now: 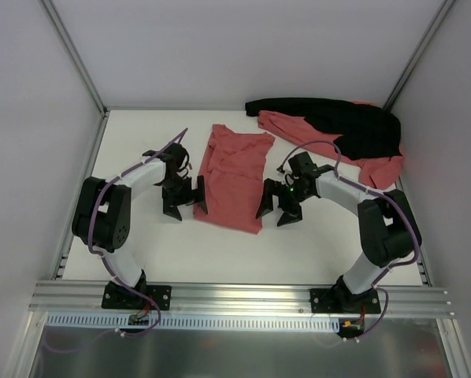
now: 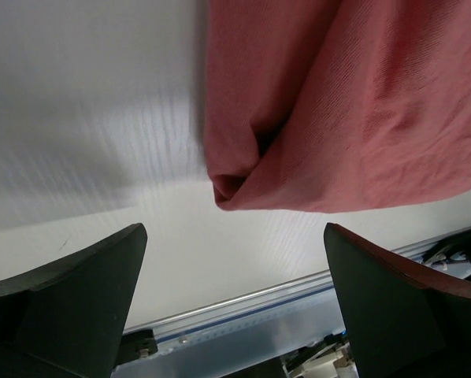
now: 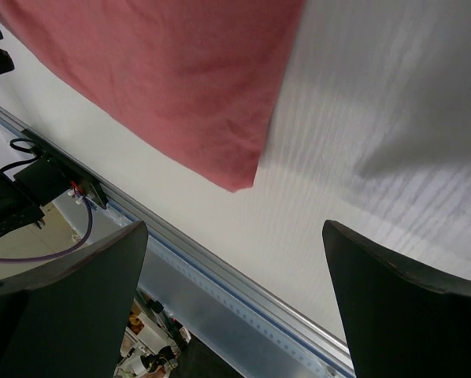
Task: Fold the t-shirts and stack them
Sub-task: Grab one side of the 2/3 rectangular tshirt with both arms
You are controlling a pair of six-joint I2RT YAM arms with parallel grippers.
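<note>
Folded salmon-red t-shirt (image 1: 234,179) is lying mid-worktop (image 1: 220,256), its long axis running far to near, with the near end leaning slightly toward the left arm and a bunched fold showing at the near-left corner in the left wrist view. Left fingers (image 1: 173,208) are standing spread wide at that near-left corner, and right fingers (image 1: 266,206) are standing spread wide at the near-right corner, neither pair pinching cloth. Another salmon-red t-shirt (image 1: 298,127) is sitting crumpled at the far right, stretching left to right, partly under a black garment (image 1: 354,122).
</note>
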